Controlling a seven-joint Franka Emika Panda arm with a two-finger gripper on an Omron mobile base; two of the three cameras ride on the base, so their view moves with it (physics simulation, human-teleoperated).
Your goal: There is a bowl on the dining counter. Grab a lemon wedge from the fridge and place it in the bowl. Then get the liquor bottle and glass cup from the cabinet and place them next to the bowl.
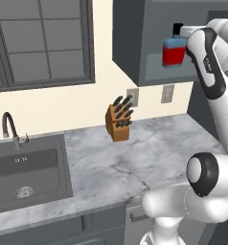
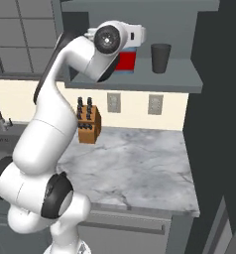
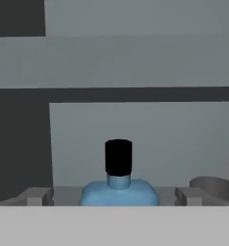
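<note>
A glossy white, rounded-segment robot arm (image 2: 45, 134) with black joint bands, a dark grey disc-shaped wrist cap, and small grey fingertips (image 3: 35, 196).

Left base view: behind arm, looks forward-down over grey-white marble countertop (image 1: 135, 158) toward dark grey wall cabinet (image 1: 135, 43). Right base view: same countertop (image 2: 140, 168), cabinet (image 2: 189, 79), brown wooden knife block (image 2: 88, 124), from other side. Hand view: close, level, facing cabinet interior, blue-shouldered black-capped bottle (image 3: 119, 185) nearest.

The white arm rose steeply from its base, elbow bent, wrist level at upper height; the end effector (image 3: 114, 197) pointed forward, its fingers (image 3: 37, 196) spread wide, gripping nothing
</note>
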